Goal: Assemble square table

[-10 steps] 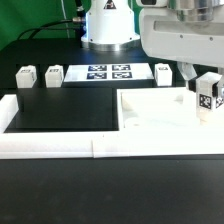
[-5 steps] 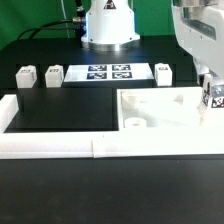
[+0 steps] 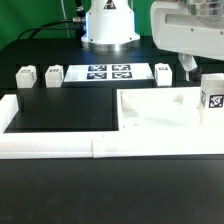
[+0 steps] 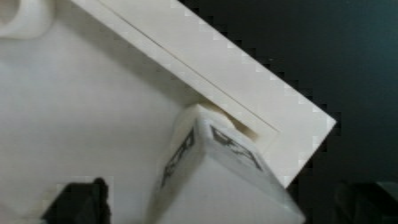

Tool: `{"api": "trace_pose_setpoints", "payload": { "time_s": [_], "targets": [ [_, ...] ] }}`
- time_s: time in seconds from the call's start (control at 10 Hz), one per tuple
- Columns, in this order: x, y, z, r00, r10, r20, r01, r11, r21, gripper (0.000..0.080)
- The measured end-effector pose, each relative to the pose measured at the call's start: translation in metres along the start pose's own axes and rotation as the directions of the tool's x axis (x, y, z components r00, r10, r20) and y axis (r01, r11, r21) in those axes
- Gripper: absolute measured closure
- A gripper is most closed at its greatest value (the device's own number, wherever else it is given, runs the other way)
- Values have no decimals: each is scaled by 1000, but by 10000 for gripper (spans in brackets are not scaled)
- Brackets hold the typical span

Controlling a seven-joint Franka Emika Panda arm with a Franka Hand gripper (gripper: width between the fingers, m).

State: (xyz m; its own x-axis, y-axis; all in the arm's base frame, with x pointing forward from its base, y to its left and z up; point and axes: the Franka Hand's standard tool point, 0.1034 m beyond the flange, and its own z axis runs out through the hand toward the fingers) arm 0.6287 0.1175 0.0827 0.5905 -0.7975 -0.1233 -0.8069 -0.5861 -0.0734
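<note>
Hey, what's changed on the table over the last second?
The jaws opened and let go of the leg; it now stands free at the tabletop's corner at the exterior view's right. The other three legs, tabletop and marker board stayed put.

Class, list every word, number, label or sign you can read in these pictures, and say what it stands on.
No words, letters or numbers are readable.
Marker board: black-and-white square tags, patterns only.
Standing leg: one such tag, no text.
Three loose legs: markings too small to read.
</note>
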Motion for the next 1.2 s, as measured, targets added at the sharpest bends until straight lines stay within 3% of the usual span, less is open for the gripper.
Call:
{"api": "trace_pose_setpoints", "payload": {
  "time_s": [0.3, 0.5, 0.6, 0.7, 0.9, 1.2],
  "targets": [
    [0, 0, 1, 974, -225, 0, 225, 974, -2, 151],
    [-3, -1, 5, 863, -505, -23, 504, 863, -45, 151],
    [-2, -6, 6, 761, -646, -64, 644, 763, -49, 151],
    [-3, -5, 8, 787, -614, -62, 613, 789, -39, 151],
    [-3, -6, 8, 804, -590, -65, 589, 807, -37, 431],
    [0, -3, 9, 886, -459, -68, 458, 888, -32, 498]
  ]
}}
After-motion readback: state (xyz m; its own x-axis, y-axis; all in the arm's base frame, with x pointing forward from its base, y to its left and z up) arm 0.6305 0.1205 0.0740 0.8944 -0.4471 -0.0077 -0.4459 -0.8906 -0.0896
